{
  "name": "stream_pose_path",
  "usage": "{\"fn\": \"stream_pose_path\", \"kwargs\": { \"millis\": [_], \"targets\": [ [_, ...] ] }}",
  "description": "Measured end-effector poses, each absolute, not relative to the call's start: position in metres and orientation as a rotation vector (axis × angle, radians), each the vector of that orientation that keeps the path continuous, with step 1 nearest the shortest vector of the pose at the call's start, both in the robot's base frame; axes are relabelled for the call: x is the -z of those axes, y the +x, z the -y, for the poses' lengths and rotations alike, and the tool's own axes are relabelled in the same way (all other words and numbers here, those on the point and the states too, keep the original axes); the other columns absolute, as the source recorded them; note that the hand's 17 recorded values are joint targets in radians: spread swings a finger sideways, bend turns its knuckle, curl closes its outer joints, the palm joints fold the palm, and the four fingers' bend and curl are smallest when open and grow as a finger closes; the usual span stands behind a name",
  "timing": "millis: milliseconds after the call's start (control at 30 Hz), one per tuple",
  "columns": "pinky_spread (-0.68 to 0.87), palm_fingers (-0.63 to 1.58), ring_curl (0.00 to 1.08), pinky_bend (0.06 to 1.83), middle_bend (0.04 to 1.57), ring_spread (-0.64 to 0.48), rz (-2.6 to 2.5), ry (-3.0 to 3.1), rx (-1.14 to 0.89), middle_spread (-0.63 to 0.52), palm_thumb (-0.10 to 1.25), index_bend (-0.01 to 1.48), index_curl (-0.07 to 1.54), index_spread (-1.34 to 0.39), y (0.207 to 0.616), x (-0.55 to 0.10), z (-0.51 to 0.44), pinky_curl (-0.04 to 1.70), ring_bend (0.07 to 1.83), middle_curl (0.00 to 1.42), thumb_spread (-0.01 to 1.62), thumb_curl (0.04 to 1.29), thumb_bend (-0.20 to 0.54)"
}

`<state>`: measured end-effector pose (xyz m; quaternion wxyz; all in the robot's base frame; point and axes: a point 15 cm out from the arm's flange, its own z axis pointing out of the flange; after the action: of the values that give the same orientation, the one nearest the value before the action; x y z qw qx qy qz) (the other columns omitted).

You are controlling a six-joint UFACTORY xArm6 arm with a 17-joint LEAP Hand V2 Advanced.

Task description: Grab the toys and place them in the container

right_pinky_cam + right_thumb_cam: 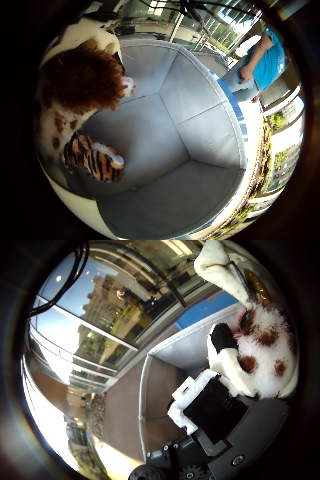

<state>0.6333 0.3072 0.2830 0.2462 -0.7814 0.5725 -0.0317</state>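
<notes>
Hand (pixel 210 415) curled around a white, brown-spotted plush dog (pixel 260 355), held above the open grey fabric container (pixel 200 90) where a tiger plush (pixel 92 157) already lies; placing step, next likely lower slightly and loosen the fingers.

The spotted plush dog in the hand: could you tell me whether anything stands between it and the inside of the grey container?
Nothing visible does. The spotted plush dog hangs right over the open grey container, whose floor is bare except for a striped tiger toy lying near one wall. The hand presses against the dog's white fur.
</notes>
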Motion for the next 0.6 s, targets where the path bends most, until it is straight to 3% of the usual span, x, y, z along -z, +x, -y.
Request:
{"fn": "stream_pose_path", "kwargs": {
  "millis": [67,233,600],
  "targets": [
    [0.36,-0.09,0.51,1.35,0.5,0.2,-1.55,-2.162,0.075,-0.06,0.61,0.16,1.12,-0.97,0.629,-0.283,-0.305,0.67,0.96,0.61,1.12,0.64,-0.042],
    [0.44,-0.12,0.38,1.19,0.34,0.25,-1.476,-2.242,0.065,-0.01,0.58,0.1,0.92,-0.76,0.613,-0.3,-0.301,0.56,0.72,0.49,1.12,0.59,-0.032],
    [0.52,0.04,0.31,1.1,0.19,0.28,-1.419,-2.303,0.033,0.0,0.55,0.15,0.61,-0.5,0.56,-0.392,-0.268,0.46,0.58,0.4,1.13,0.51,-0.028]
  ]
}}
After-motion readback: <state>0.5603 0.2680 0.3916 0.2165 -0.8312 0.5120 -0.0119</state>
